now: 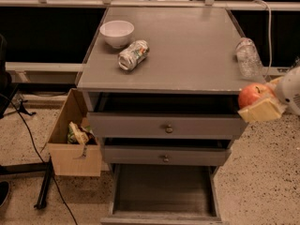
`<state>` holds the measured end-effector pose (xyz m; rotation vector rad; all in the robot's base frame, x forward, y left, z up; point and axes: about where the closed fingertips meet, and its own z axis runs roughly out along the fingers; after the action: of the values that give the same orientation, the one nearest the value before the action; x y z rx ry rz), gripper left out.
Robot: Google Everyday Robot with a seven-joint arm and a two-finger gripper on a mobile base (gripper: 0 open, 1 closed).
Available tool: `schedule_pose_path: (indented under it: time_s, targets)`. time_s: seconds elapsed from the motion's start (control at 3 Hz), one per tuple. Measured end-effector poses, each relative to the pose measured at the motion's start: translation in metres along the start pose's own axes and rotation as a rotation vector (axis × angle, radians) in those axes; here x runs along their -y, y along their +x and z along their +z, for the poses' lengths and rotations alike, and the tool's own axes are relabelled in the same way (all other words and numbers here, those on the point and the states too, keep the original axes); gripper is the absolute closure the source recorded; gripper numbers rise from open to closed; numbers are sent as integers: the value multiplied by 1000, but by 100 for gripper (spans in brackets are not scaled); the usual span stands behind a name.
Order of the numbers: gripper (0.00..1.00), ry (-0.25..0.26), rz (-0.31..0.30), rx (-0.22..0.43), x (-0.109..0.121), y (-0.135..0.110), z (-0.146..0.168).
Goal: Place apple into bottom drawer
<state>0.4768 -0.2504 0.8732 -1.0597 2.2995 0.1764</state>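
Red-orange, round apple (249,95) is sitting clamped in the tool (262,100) just off the worktop's (187,46) front-right corner; bottom drawer (164,189) is gaping open below.

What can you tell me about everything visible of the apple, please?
The apple is small, round and red-orange with smooth skin; no stem shows. It hangs in the air just past the front right corner of the cabinet top, about level with it. The end effector, at the picture's right edge, is shut on it, one pale finger beneath it. The open bottom drawer lies lower left.
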Motion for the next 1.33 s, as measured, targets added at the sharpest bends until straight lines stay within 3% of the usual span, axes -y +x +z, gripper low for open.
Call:
schedule_pose_path:
  time_s: [0.33,0.67,1.33]
  targets:
    - [100,-33,38,64,-30,37,9]
    - [100,-32,37,62,-30,36,10]
    - [100,-101,58,96,-48,76,47]
